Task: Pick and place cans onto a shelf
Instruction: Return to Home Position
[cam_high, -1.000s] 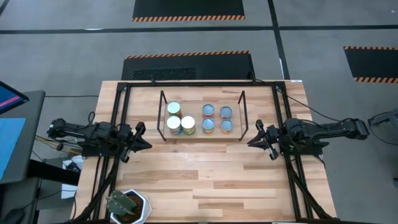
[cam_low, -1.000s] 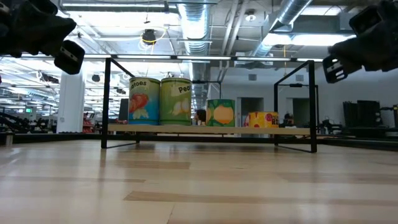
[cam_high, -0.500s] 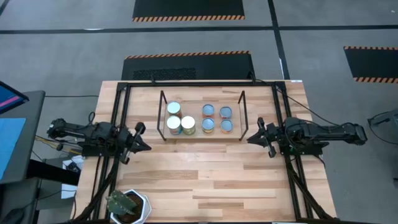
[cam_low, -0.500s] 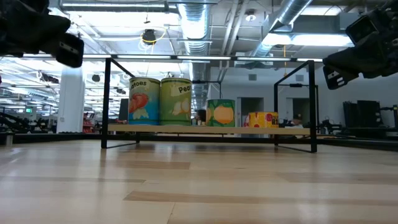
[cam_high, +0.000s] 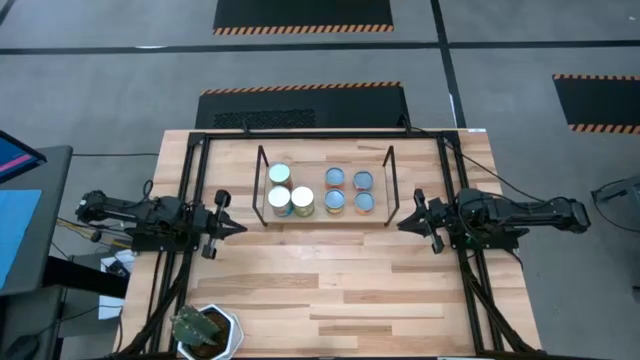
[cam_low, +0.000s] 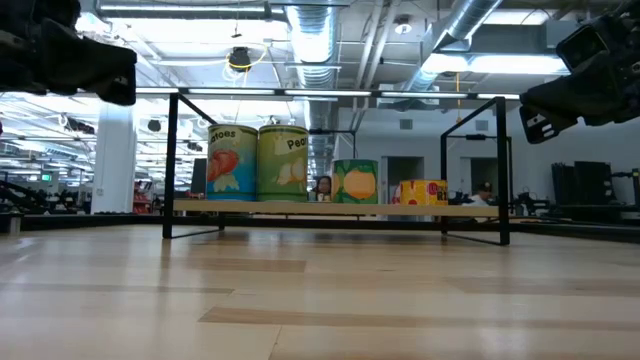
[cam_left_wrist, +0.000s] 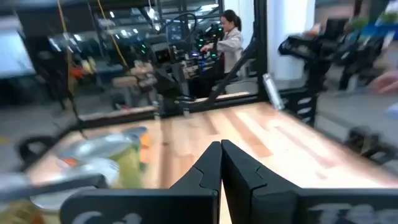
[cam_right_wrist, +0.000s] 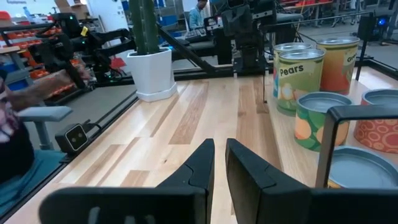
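Observation:
The shelf (cam_high: 316, 190) is a light-wood board with black wire frames at its short ends, at the table's far middle. Several cans stand upright on it: three taller ones with white tops at its left (cam_high: 279, 202), and four short ones with pale-blue tops at its right (cam_high: 364, 203). In the low view they stand in a row (cam_low: 283, 162). My left gripper (cam_high: 236, 228) hovers shut and empty left of the shelf. My right gripper (cam_high: 403, 224) hovers slightly open and empty right of it, with the cans (cam_right_wrist: 316, 121) beside it.
A white hexagonal pot with a green plant (cam_high: 208, 330) stands at the table's near left corner. Black frame rails (cam_high: 190, 180) run along the table's left, right and far sides. Bare wood (cam_high: 330, 280) lies between shelf and near edge. People show in the room behind (cam_left_wrist: 229, 37).
My left gripper has turned about its wrist and now lies level, pointing toward the shelf. My right gripper shifted slightly early on and then kept still. The cans and shelf have not moved.

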